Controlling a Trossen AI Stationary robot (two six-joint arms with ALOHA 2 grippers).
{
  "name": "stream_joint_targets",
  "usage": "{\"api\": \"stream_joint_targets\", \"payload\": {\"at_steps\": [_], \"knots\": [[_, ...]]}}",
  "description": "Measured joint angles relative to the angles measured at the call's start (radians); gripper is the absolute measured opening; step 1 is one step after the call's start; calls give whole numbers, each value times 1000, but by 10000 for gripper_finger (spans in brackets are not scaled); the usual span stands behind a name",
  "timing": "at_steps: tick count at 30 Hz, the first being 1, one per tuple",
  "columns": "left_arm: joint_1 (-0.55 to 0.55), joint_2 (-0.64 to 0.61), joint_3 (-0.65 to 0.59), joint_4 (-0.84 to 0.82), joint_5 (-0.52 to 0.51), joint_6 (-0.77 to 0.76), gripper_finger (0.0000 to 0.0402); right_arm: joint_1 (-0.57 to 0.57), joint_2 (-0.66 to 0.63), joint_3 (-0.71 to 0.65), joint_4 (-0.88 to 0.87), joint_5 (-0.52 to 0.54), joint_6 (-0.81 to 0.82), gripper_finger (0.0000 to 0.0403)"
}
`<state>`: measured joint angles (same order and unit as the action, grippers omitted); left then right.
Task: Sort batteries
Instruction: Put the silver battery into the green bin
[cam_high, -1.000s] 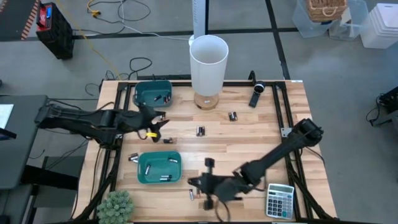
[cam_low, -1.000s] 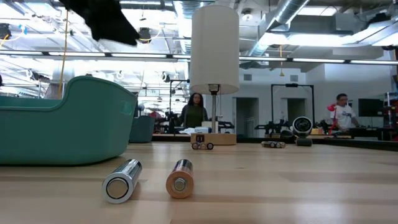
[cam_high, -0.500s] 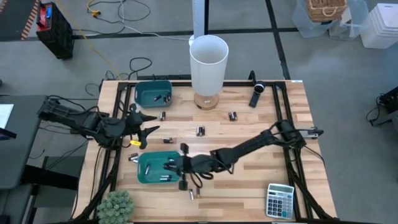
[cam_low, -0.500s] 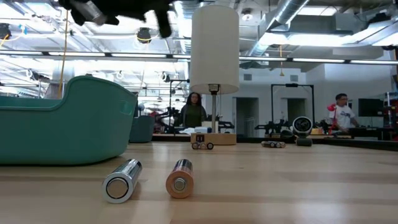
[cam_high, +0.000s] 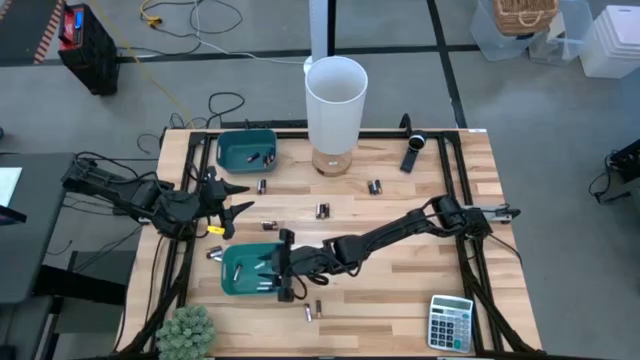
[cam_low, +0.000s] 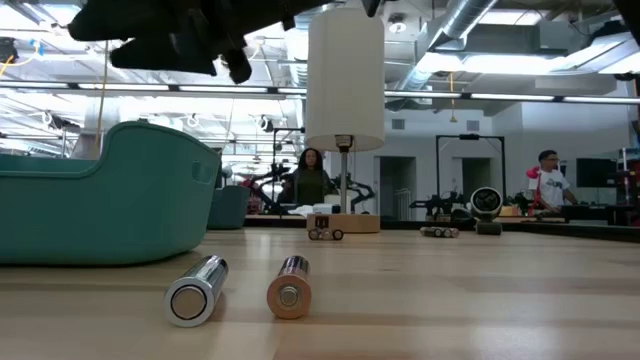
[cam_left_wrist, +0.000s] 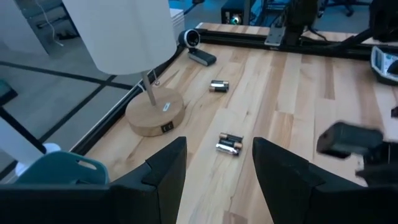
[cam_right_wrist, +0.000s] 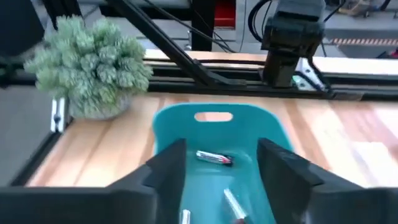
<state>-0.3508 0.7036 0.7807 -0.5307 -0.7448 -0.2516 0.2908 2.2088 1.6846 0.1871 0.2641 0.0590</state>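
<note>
- Several batteries (cam_high: 323, 210) lie loose on the counter (cam_high: 397, 208): a pair near the middle, a pair right of the lamp (cam_high: 335, 110) toward the far edge, a pair by the far bin, and two (cam_high: 312, 312) near the front edge.
- Small, stiff and smooth, each cell looks light but prone to roll; my judgement is that a pinch across the middle of the barrel, fingers square to its length, would hold best.
- Near bin (cam_high: 232, 277), teal, sits toward the front-left corner; the right wrist view shows a few cells (cam_right_wrist: 214, 158) lying loose on its floor.
- Far bin (cam_high: 246, 148), also teal, stands near the far-left corner with a couple of batteries (cam_high: 256, 157) inside.
- Right gripper (cam_high: 283, 268) hangs over the near bin's right rim, fingers spread apart and holding nothing.
- Left gripper (cam_high: 232, 196) hovers between the two bins near the left edge, fingers apart and empty.
- Calculator (cam_high: 449, 322) rests at the front-right corner, a plant (cam_high: 186, 330) at the front-left.
</note>
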Motion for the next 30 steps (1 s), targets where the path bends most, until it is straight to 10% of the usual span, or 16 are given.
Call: {"api": "stream_joint_targets", "payload": {"at_steps": [13, 30], "knots": [[0, 3, 0, -2, -42, 0, 178, -78, -348, -550, 330, 103, -4, 225], [122, 119, 0, 29, -71, -49, 178, -121, -778, -935, -4, 268, 84, 223]]}}
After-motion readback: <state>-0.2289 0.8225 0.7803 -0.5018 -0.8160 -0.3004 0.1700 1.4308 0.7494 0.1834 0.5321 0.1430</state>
